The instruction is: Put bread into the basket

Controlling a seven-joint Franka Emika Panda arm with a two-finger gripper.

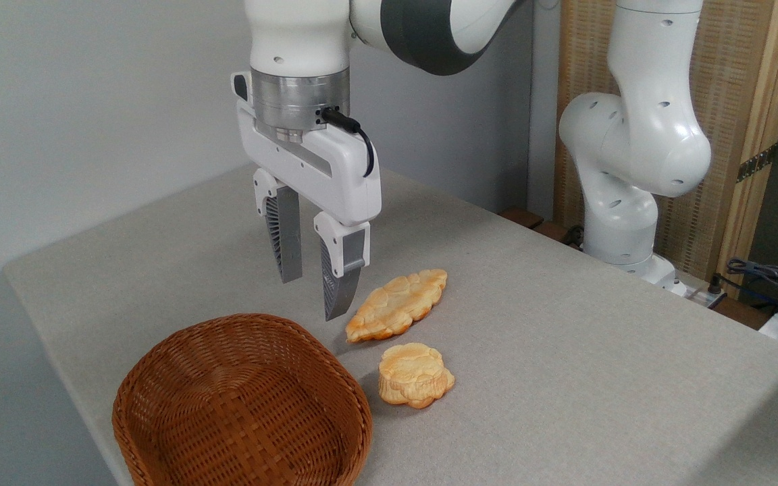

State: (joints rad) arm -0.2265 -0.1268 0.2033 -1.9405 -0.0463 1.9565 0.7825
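The bread [415, 374], a small thick golden bun with a scalloped edge, lies on the grey table just right of the basket [244, 403]. The basket is brown woven wicker, shallow and holds nothing. My gripper [313, 297] hangs open above the table, behind the basket's far rim and left of the bun, with nothing between its grey ribbed fingers [342, 277]. It is well above and behind the bun, apart from it.
A longer, flat, leaf-shaped braided bread [397, 305] lies just right of my fingertips, behind the bun. The arm's white base [622, 202] stands at the table's far right edge. Cables [767, 277] lie beyond that edge. The table's left edge runs close to the basket.
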